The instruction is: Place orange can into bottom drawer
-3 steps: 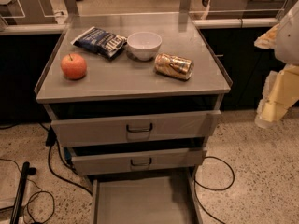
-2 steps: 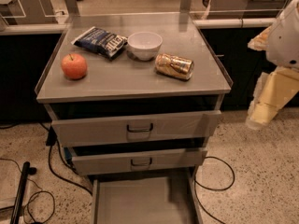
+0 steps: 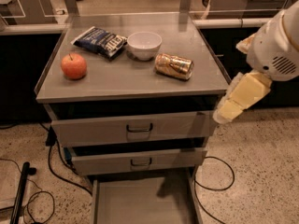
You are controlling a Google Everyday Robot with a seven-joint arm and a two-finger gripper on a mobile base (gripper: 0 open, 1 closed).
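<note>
Grey cabinet (image 3: 140, 84) stands on a speckled floor. On its top the orange can (image 3: 174, 66) lies on its side at 4 o'clock from a white bowl (image 3: 144, 45), with a snack bag (image 3: 99, 41) at the bowl's 9 o'clock and an apple (image 3: 74, 66) further left. At 6 o'clock the bottom drawer (image 3: 145, 204) is pulled open. The gripper (image 3: 226, 112) hangs off the cabinet's 3 o'clock edge, apart from the can, holding nothing I can see; how far open it is, I cannot tell.

an apple (image 3: 74, 66), a dark snack bag (image 3: 99, 41) and a white bowl (image 3: 144, 45) sit on the cabinet top (image 3: 126, 80).
</note>
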